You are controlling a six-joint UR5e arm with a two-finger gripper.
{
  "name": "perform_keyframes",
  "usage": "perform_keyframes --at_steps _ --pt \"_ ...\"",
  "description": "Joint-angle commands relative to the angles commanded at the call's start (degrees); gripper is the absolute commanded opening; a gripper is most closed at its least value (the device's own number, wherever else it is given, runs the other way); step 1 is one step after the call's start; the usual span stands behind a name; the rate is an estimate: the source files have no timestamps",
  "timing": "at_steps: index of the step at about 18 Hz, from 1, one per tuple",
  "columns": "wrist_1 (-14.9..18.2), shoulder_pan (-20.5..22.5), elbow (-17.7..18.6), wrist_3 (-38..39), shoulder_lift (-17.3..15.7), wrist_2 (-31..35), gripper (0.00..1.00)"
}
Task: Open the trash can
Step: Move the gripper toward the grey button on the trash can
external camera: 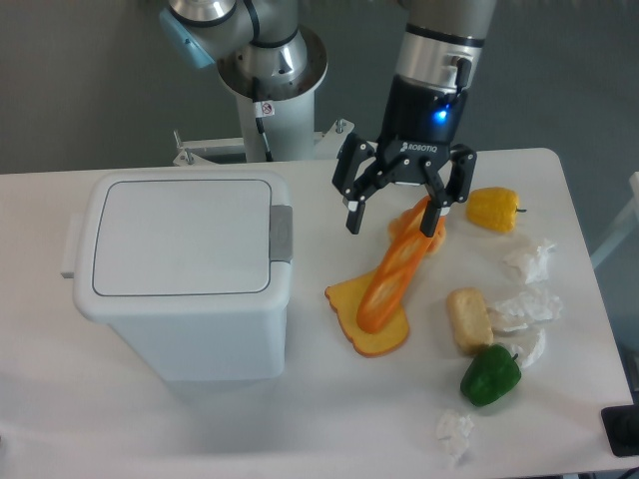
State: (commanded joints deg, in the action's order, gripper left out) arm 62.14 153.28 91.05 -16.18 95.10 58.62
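The trash can (185,274) looks like smooth matt white plastic; green pepper (490,376) glossy.

one trash can (185,269), two peppers (493,209), four paper wads (529,259)

The gripper (391,222) covers the top of the orange bread (397,271); a dark object (623,431) is cut off at the right edge

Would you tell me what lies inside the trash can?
Nothing inside shows: the trash can has its flat lid closed, covering whatever it holds.
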Motion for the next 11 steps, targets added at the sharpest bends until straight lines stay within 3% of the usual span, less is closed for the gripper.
perform_keyframes --at_steps 11 --pt "0.18 -0.88 0.88 3.52 0.35 0.00 1.00"
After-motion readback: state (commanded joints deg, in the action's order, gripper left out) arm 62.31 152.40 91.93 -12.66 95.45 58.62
